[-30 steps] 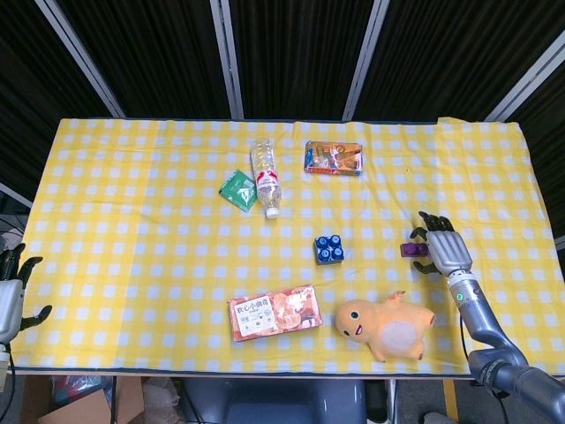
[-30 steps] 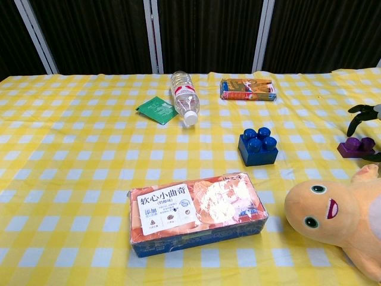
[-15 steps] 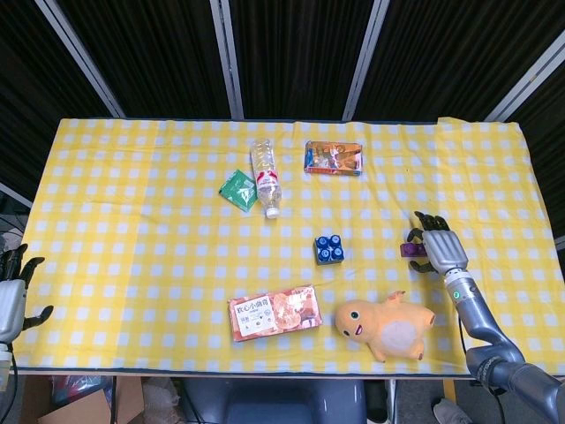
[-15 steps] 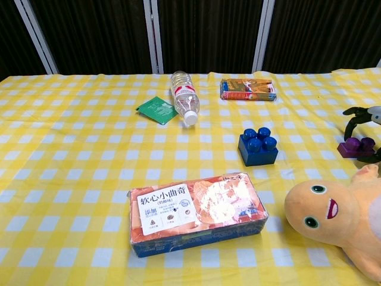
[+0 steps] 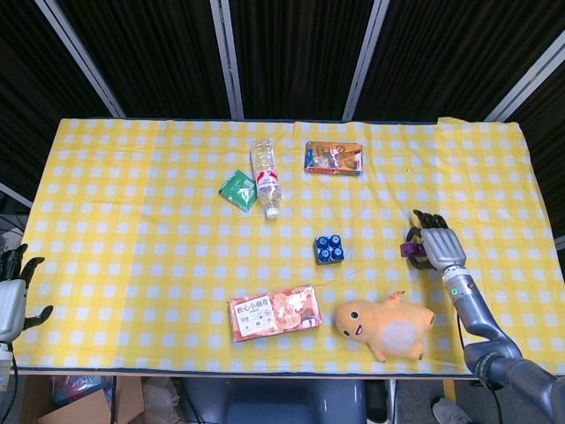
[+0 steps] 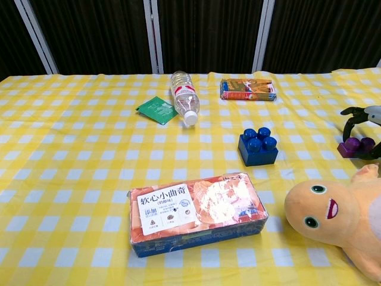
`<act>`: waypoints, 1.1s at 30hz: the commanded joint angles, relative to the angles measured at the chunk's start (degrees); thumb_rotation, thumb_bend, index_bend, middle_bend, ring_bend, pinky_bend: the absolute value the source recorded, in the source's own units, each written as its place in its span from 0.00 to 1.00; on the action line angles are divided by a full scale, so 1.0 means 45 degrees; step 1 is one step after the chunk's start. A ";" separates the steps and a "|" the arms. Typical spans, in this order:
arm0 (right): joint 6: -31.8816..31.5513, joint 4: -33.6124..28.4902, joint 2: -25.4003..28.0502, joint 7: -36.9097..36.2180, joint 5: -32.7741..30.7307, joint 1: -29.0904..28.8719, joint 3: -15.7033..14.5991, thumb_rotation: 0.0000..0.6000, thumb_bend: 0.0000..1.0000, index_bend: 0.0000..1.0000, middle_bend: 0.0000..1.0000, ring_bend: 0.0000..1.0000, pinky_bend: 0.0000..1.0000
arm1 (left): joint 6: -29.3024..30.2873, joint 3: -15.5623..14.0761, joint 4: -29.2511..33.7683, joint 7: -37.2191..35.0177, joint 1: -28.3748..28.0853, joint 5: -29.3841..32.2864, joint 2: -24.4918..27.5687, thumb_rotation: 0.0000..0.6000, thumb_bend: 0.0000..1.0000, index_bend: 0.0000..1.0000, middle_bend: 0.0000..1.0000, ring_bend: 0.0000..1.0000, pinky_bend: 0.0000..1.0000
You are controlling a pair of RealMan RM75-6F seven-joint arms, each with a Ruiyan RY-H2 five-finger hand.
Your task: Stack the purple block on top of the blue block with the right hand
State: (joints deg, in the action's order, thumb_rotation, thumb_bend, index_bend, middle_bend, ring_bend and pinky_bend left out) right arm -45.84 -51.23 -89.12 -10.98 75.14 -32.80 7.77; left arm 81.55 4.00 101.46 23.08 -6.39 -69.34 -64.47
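Observation:
The purple block lies on the yellow checked cloth at the right; in the head view only its left end shows beside my right hand. That hand arches over the block with its fingers spread, and the block still rests on the cloth. I cannot see a closed grip on it. The blue block stands studs up near the table's middle, well to the left of the hand. My left hand hangs off the table's left front corner, fingers apart and empty.
An orange plush toy lies just in front of the purple block. A flat snack box sits at the front centre. Further back lie a water bottle, a green packet and an orange box.
My right hand has crept slightly left and further over the purple block, hiding more of it in the head view. The block and the left hand have stayed put.

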 commanded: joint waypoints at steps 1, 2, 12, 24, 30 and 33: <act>0.0010 -0.0001 0.0023 0.0011 -0.0014 -0.0009 -0.0001 1.00 0.39 0.43 0.00 0.00 0.00 | -0.0005 -0.0009 0.0001 0.0035 -0.0013 0.0000 -0.0020 1.00 0.24 0.19 0.00 0.00 0.10; 0.0007 0.0006 0.0034 0.0028 -0.0023 -0.0009 -0.0001 1.00 0.39 0.43 0.00 0.00 0.00 | -0.0005 -0.0015 0.0004 0.0060 -0.0018 0.0001 -0.0030 1.00 0.24 0.19 0.00 0.00 0.10; 0.0074 0.0039 0.0064 0.0024 -0.0083 -0.0007 -0.0038 1.00 0.39 0.46 0.00 0.00 0.00 | 0.0016 -0.0069 0.0057 0.0191 -0.0038 -0.0036 -0.0076 1.00 0.24 0.19 0.00 0.00 0.10; -0.0137 -0.0233 0.0171 0.0029 0.0025 0.0007 -0.0071 1.00 0.42 0.55 0.00 0.00 0.00 | -0.0008 -0.0095 0.0064 0.0128 -0.0052 -0.0058 -0.0054 1.00 0.24 0.19 0.00 0.00 0.10; -0.0308 -0.0845 0.0439 0.0288 -0.0048 -0.0026 0.0051 1.00 0.44 0.57 0.00 0.00 0.00 | -0.0076 -0.0098 0.0038 0.0047 -0.0079 -0.0049 -0.0036 1.00 0.24 0.19 0.00 0.00 0.10; -0.0430 -0.1519 0.0782 0.0467 -0.0080 -0.0034 0.0134 1.00 0.45 0.57 0.00 0.00 0.00 | -0.0113 -0.0088 0.0032 -0.0046 -0.0081 -0.0020 -0.0007 1.00 0.24 0.19 0.00 0.00 0.10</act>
State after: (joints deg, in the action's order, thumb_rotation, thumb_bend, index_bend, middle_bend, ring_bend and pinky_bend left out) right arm -47.36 -56.38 -86.60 -9.53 74.92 -32.92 8.10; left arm 81.07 3.60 101.61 22.87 -6.75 -69.46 -64.52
